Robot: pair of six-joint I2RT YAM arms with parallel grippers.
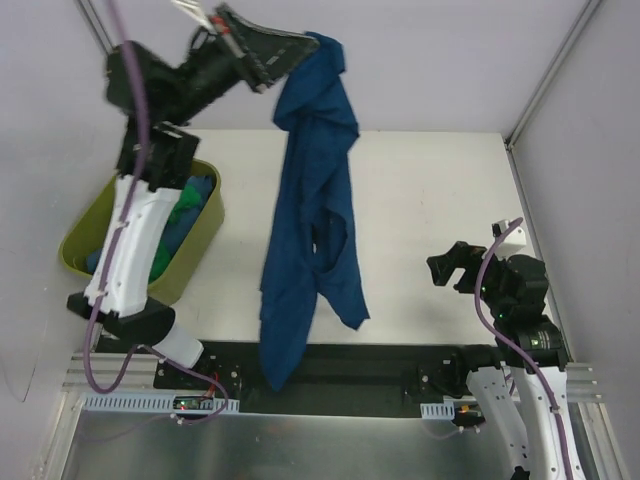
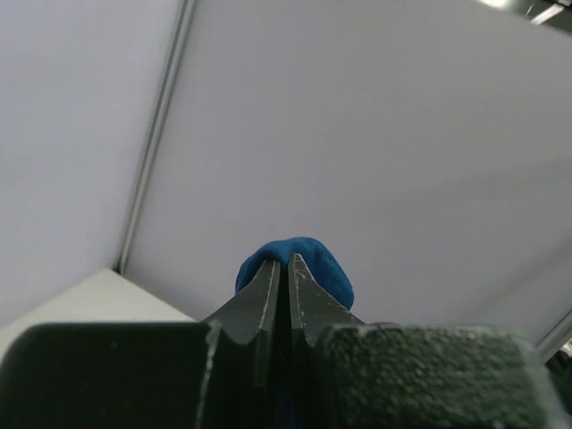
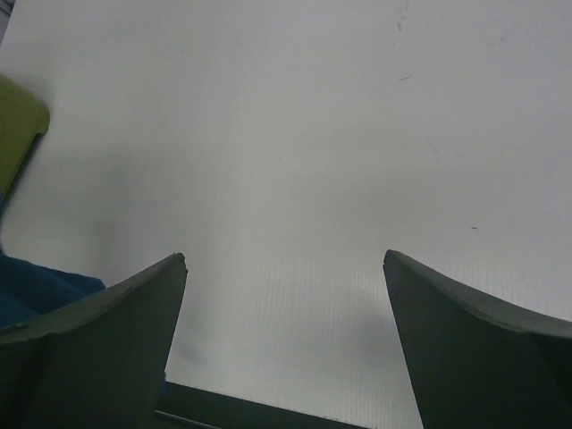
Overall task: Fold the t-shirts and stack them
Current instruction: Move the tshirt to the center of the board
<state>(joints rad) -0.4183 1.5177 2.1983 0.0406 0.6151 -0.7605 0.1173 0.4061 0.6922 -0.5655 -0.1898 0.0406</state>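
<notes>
I note the left pincer (image 1: 300,47) clamped on the blue t-shirt (image 1: 315,200) at 12 o'clock, cloth hanging over the table (image 1: 440,200) toward 6 o'clock; right pincer (image 1: 450,268) wide open, empty, at 4 o'clock.

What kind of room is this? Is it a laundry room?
Probably not; it looks like a robot test booth. A white robot arm is bolted at a plain white table, bare grey walls close it in, and the left tool holds up a dark blue cloth t-shirt.

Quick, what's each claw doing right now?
Left gripper: closed, holding the blue t-shirt up.
Right gripper: open, empty.
</notes>
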